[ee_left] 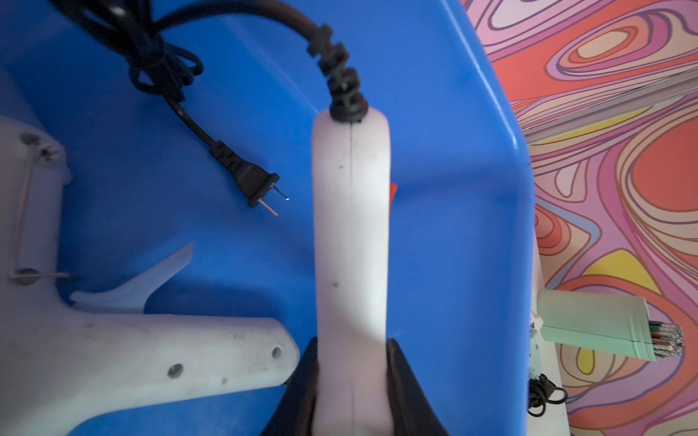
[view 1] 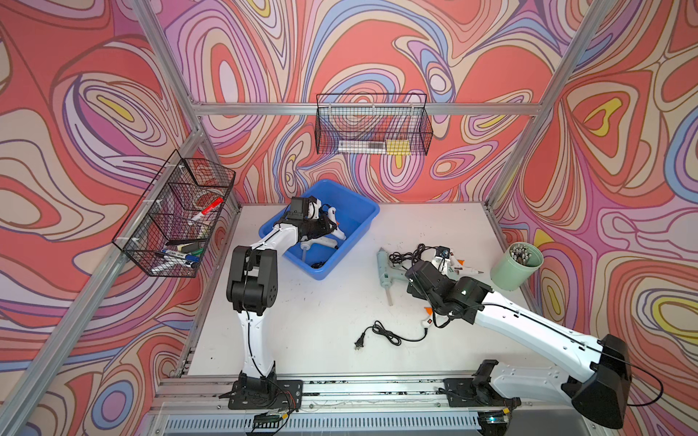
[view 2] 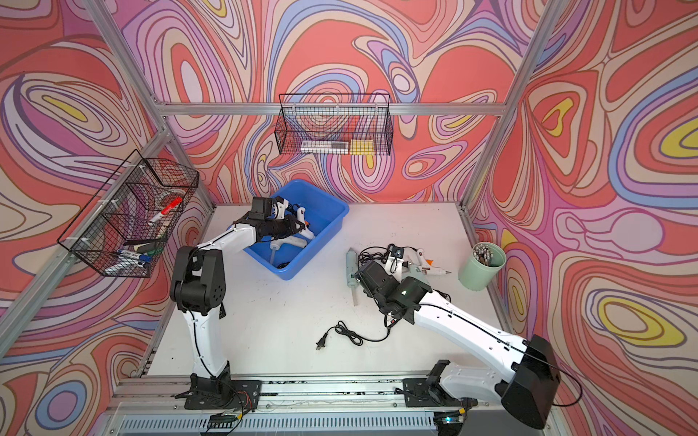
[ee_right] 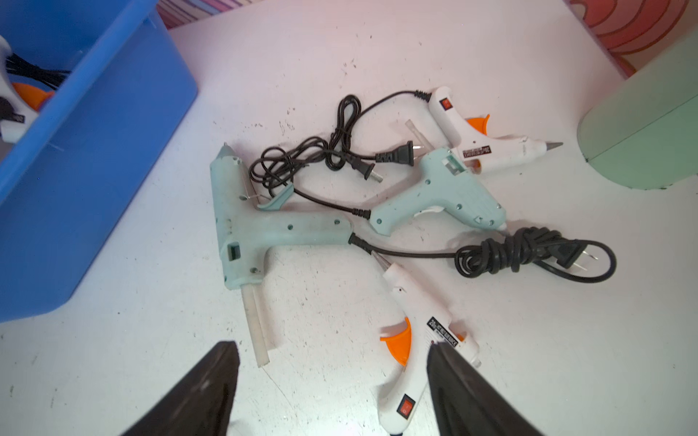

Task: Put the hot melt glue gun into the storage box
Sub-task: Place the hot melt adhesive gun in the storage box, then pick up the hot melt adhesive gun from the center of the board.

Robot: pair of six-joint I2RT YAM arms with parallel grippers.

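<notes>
status: partly done. in a top view the storage box (view 1: 357, 211) sits left of centre of the frame, toward the back edge of the table (view 1: 321, 321). the first white glue gun (ee_left: 151, 351) already lies flat on the box floor. my left gripper (ee_left: 351, 343) is clamped on the handle of the second white glue gun (ee_left: 351, 226), which hangs within the box outline. its plug (ee_left: 249, 185) rests on the box floor. i cannot tell whether the gun body touches the floor. remaining step for this arm, in my judgement: release, then clear the box.

four glue guns are left on the table, right of centre of the top-view frame, near the green cup (view 1: 515, 266):
- large pale green gun (ee_right: 257, 230)
- small pale green gun (ee_right: 442, 196)
- far small white gun (ee_right: 487, 139)
- near small white gun (ee_right: 415, 339)

my right gripper (ee_right: 332, 351) hovers above the near small white gun, jaws apart, holding nothing. some cords on the table overlap, so a lift may drag a neighbouring gun. by my count, one gun is stored, one is at the drop point, and four are not yet moved.
</notes>
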